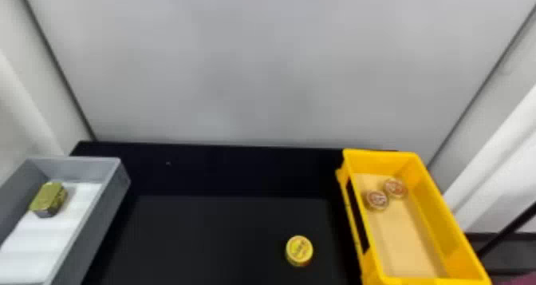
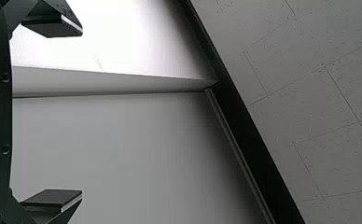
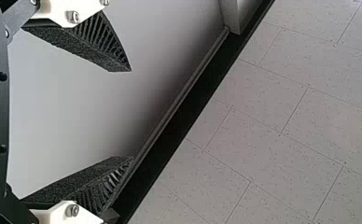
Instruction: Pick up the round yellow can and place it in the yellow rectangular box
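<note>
The round yellow can [image 1: 299, 250] rests on the black bench [image 1: 223, 228], between the two boxes and nearer the yellow rectangular box [image 1: 454, 224] on the right, clear of the grasp of either end effector. In the wrist views the left end effector [image 2: 81, 113] and the right end effector [image 3: 128, 115] are both released, fingers spread apart around bare space. Inside the yellow rectangular box, near its far end, two round tins [image 1: 377, 200] sit side by side. Leftward stands the gray box [image 1: 95, 220], holding a gold-green block-shaped can [image 1: 49, 198] on its white bottom.
</note>
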`<state>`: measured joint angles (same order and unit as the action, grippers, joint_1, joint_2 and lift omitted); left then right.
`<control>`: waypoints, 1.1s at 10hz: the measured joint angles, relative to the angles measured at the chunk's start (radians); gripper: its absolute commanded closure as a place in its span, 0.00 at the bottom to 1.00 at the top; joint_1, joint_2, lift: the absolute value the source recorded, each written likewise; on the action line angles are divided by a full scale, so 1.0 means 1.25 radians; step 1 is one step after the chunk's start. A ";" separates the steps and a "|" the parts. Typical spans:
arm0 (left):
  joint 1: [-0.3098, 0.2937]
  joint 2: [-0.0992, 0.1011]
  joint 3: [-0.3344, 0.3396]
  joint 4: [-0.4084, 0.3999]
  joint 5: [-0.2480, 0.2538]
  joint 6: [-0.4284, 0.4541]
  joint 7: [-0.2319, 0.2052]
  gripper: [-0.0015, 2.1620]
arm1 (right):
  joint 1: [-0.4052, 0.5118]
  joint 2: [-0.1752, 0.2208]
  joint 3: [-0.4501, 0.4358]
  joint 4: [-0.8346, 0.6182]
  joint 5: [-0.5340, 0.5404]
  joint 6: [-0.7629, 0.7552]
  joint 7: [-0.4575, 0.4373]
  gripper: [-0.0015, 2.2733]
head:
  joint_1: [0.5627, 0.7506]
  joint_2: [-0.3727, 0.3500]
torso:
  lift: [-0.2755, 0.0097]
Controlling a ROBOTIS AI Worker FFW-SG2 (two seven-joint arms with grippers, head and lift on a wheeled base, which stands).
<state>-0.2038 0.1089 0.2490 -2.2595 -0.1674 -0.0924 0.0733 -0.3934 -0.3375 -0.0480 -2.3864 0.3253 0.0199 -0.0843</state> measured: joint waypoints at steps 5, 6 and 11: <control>0.001 0.001 -0.002 0.001 0.010 -0.001 0.007 0.04 | 0.001 0.000 0.000 0.000 -0.001 0.001 0.001 0.05 | 0.70 0.41 | 0.96; 0.002 0.001 -0.001 0.002 0.008 -0.005 0.007 0.04 | 0.001 0.000 0.000 0.000 -0.001 0.001 0.001 0.05 | 0.70 0.41 | 0.96; 0.002 0.000 -0.004 0.003 0.007 -0.006 0.006 0.04 | 0.004 0.000 0.002 0.001 -0.002 0.001 0.001 0.06 | 0.70 0.41 | 0.96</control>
<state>-0.2018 0.1089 0.2446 -2.2560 -0.1581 -0.0997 0.0810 -0.3885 -0.3375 -0.0461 -2.3854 0.3223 0.0215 -0.0827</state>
